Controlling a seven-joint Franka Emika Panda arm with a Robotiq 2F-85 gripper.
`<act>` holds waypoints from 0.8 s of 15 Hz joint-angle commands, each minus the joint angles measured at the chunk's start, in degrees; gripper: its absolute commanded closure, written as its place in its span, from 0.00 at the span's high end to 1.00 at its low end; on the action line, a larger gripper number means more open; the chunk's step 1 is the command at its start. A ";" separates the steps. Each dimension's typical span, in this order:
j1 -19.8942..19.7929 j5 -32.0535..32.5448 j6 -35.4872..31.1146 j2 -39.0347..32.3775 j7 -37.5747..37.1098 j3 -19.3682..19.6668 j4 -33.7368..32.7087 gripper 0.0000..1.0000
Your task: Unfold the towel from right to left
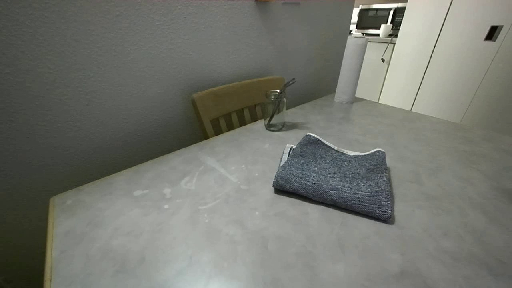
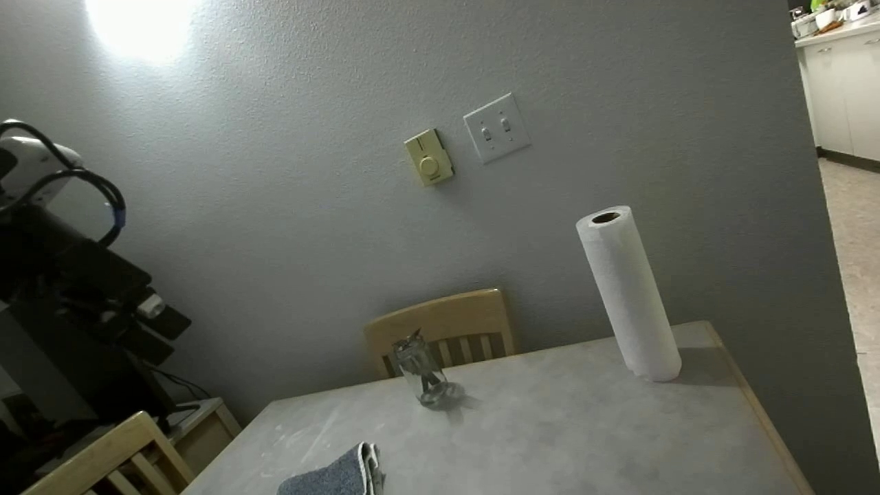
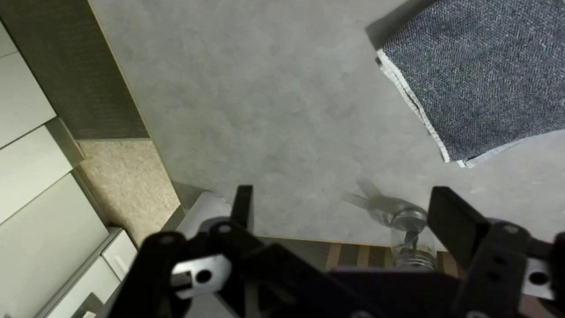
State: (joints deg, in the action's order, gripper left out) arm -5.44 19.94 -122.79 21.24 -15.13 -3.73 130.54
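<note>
1. Black two-fingered hand [image 2: 172,342], raised in the air in an exterior view; its fingers [image 3: 457,221] stand wide apart in the wrist view.
2. Grey textured wall [image 1: 120,80], backdrop in both exterior views; tall white cabinet doors [image 1: 452,72] at the right in an exterior view.
3. Mottled pale-grey tabletop [image 1: 240,248] with a thin wood-coloured edge and whitish smears [image 1: 222,171].
4. Light wooden slat-backed chair [image 1: 236,94], between tabletop and wall.
5. Dark blue-grey terry towel [image 1: 336,180], folded, lying on the tabletop; in an exterior view its long axis appears to run from left to lower right, the wavy pale hem [image 1: 352,153] on the far side and a smooth fold on the near side. In the wrist view a hemmed corner points down.
6. White upright paper roll [image 2: 629,295], near an end of the tabletop.
7. Clear glass jar [image 1: 282,116] near the wall-side edge, holding thin dark utensils [image 1: 289,83].
</note>
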 commanded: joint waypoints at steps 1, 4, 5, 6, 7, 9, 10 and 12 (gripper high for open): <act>0.20 0.05 0.07 -0.01 -0.01 0.18 -0.10 1.00; 0.25 -1.64 -0.94 -1.70 0.37 1.11 0.65 1.00; 0.16 -2.49 -1.14 -2.06 0.51 1.61 1.18 1.00; 0.10 -3.42 -1.45 -2.46 0.73 2.18 1.71 1.00; -0.25 -3.86 -1.83 -2.95 0.62 2.80 2.48 1.00; -0.70 -5.12 -3.10 -3.99 0.77 4.37 4.00 1.00; -0.67 -6.77 -5.11 -4.69 1.41 5.59 5.08 1.00; -0.39 -11.38 -9.23 -6.37 3.53 7.85 6.70 1.00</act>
State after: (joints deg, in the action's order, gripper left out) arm -5.65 13.55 -126.44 17.07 -14.57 1.60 134.85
